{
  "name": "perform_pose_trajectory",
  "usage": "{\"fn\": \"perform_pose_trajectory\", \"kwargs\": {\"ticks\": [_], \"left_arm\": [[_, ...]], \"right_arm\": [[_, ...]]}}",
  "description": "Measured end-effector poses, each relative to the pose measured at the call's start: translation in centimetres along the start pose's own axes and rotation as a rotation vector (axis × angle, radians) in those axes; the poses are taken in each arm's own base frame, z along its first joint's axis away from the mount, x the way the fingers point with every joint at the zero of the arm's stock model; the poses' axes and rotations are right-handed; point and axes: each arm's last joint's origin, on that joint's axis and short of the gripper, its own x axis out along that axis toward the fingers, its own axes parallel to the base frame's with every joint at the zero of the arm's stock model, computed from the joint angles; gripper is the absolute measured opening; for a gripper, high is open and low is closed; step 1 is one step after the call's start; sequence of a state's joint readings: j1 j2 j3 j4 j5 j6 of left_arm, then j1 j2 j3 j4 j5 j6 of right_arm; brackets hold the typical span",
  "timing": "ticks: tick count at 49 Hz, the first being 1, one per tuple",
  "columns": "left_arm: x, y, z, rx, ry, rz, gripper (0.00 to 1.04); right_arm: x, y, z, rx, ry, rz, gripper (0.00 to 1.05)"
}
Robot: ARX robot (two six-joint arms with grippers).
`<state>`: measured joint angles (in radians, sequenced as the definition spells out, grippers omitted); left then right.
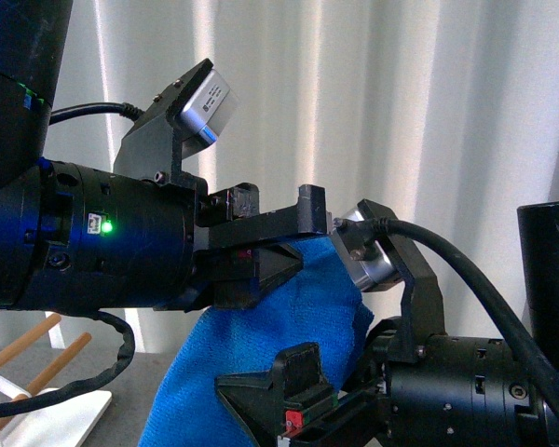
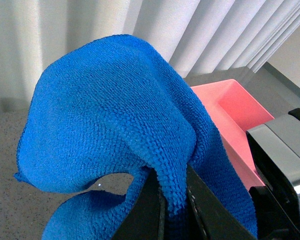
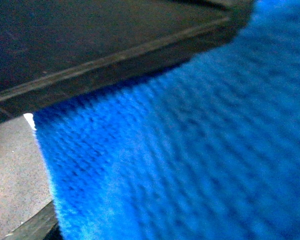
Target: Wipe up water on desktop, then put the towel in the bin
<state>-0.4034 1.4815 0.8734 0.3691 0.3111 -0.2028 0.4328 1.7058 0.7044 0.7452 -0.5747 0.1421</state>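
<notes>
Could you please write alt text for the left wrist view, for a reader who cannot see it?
A blue towel pinched in the left claw bulges up before pale curtains; the pink bin sits behind it on the grey desktop.

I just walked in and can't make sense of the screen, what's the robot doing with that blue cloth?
The left gripper is shut on the towel, holding it up above the desktop with most of it hanging loose. The bin sits just beyond. The right gripper is close against the hanging towel; whether it grips it can't be told.
</notes>
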Motion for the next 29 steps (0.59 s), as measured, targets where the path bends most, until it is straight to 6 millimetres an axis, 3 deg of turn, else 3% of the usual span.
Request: {"fn": "perform_pose_trajectory", "kwargs": {"ticks": [8, 16, 20, 25, 29], "left_arm": [[0.00, 0.00, 0.00, 0.000, 0.000, 0.000, 0.05], [0.00, 0.00, 0.00, 0.000, 0.000, 0.000, 0.37], [0.00, 0.00, 0.00, 0.000, 0.000, 0.000, 0.45], [0.00, -0.02, 0.00, 0.000, 0.000, -0.002, 0.60], [0.00, -0.02, 0.00, 0.000, 0.000, -0.002, 0.72]], "right_arm": [[0.40, 0.66, 0.01, -0.009, -0.016, 0.013, 0.54], [0.03, 0.78, -0.43, -0.006, -0.047, 0.005, 0.22], [-0.11, 0.72, -0.48, -0.009, -0.057, 0.001, 0.12], [-0.21, 0.60, -0.54, -0.007, -0.057, -0.008, 0.04], [-0.30, 0.45, -0.62, -0.002, -0.052, -0.016, 0.04]]}}
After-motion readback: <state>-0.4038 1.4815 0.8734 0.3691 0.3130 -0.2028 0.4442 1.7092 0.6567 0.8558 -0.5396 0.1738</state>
